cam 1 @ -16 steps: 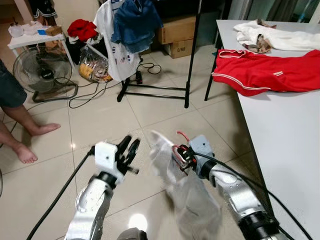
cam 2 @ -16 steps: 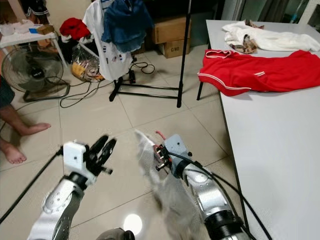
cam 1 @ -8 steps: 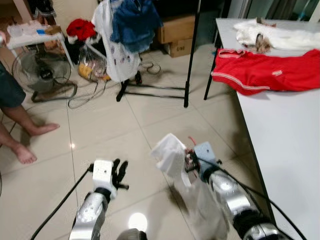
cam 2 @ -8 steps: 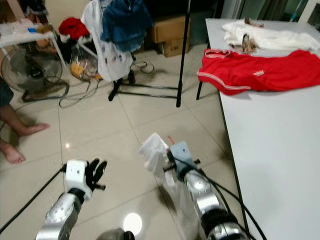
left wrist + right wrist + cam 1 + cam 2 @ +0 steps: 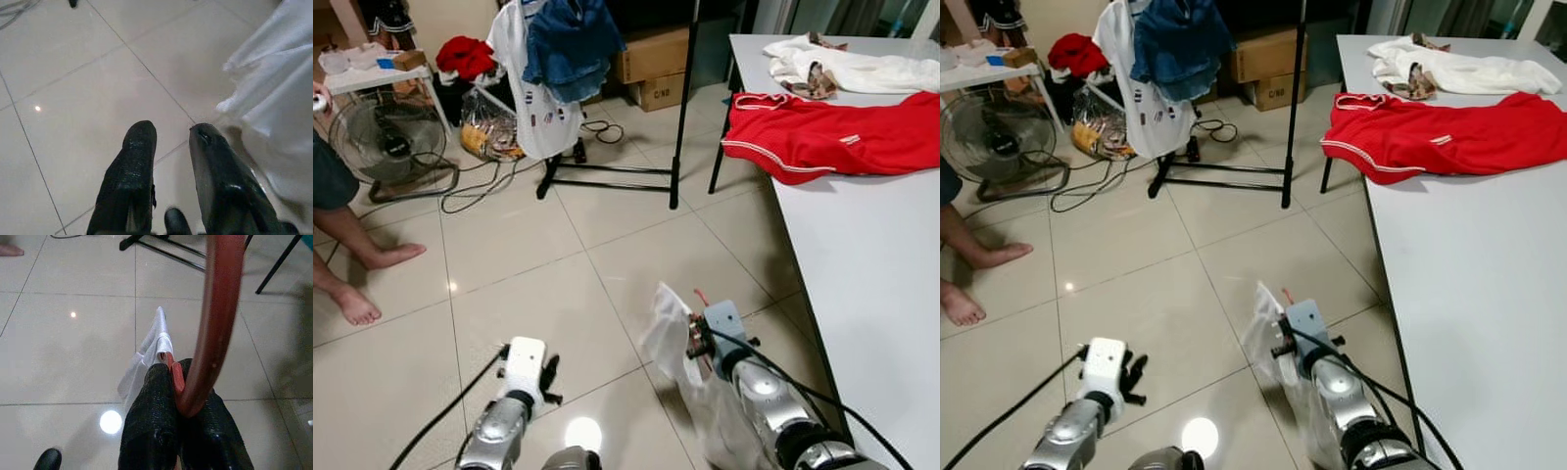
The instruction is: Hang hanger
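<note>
Right gripper: our right gripper [image 5: 182,382] has its two black fingers pressed together on the curved red plastic hanger [image 5: 215,328]; no gap shows between them.
Hanger: the red hook rises up and away from the right gripper; a thin white garment [image 5: 668,328] is draped on it and falls below and beside the gripper, towards the pale tiled floor [image 5: 538,264].
Left gripper: our left gripper [image 5: 171,161] is low over the floor, fingers a little apart with nothing between them; the white garment hangs just beside it.
Rack: the black metal clothes rack [image 5: 680,108] stands well ahead of the right gripper, across open floor; a blue denim piece [image 5: 570,39] and a white printed shirt [image 5: 524,83] already hang on its far end.
Table: the white table [image 5: 862,284] runs close along the outer side of our right arm, with a red jersey [image 5: 832,142] lying on it.
Person: bare feet [image 5: 357,304] rest on the floor, off to the far side of the left gripper.
Risk, garment: we judge the trailing cloth could drag on the floor or slide off the hanger as we carry it forward.
Risk, grip: the hold sits low on the hook, so the hanger may swivel and present badly to the rail.
Risk, path: black cables [image 5: 489,191] near the rack base could snag our step, and the table edge could catch our right arm.
</note>
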### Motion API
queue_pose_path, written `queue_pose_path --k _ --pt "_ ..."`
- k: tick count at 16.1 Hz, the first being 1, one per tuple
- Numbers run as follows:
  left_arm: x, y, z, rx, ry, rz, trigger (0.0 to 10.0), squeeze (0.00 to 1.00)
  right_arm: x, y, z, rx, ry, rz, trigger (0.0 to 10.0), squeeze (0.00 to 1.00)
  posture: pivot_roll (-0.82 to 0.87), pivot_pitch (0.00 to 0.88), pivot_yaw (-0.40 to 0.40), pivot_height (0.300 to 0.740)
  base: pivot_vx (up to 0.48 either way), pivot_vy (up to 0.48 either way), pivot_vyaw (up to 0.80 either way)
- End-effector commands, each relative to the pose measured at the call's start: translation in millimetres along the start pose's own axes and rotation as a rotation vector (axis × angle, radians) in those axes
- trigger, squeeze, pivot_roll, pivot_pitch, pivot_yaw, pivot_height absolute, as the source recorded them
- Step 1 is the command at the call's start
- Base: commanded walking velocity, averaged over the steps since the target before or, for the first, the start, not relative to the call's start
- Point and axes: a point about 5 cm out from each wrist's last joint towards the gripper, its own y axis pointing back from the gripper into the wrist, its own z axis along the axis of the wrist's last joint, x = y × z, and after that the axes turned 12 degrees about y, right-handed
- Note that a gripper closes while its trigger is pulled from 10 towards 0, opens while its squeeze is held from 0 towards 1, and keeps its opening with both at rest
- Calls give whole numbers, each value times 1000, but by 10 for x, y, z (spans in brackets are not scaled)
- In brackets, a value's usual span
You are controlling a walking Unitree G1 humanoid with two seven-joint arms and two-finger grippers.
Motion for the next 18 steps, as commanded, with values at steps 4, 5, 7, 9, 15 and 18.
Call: queue_pose_path --k 4,5,7,9,15,18 --pt "8 3 -76 67 -49 -8 10000 0 -31 20 -39 -2 -16 -2 10000 0 -67 0 86 736 0 0 0" --pt "28 23 -127 96 -60 -6 10000 0 -81 52 -121 36 -34 -18 10000 0 -75 0 83 736 0 0 0" --pt "74 71 -218 142 -77 1 10000 0 -153 100 -214 72 -13 -26 10000 0 -78 0 82 736 0 0 0" --pt "70 86 -249 150 -80 -1 10000 0 -159 119 -236 68 -4 -12 10000 0 -85 0 82 736 0 0 0" --pt "-66 62 -261 152 -76 -67 10000 0 -223 102 -181 39 -14 -31 10000 0 -104 0 80 736 0 0 0" --pt "-25 58 -250 154 -71 -34 10000 0 -107 120 -228 50 23 40 10000 0 -68 0 63 736 0 0 0"
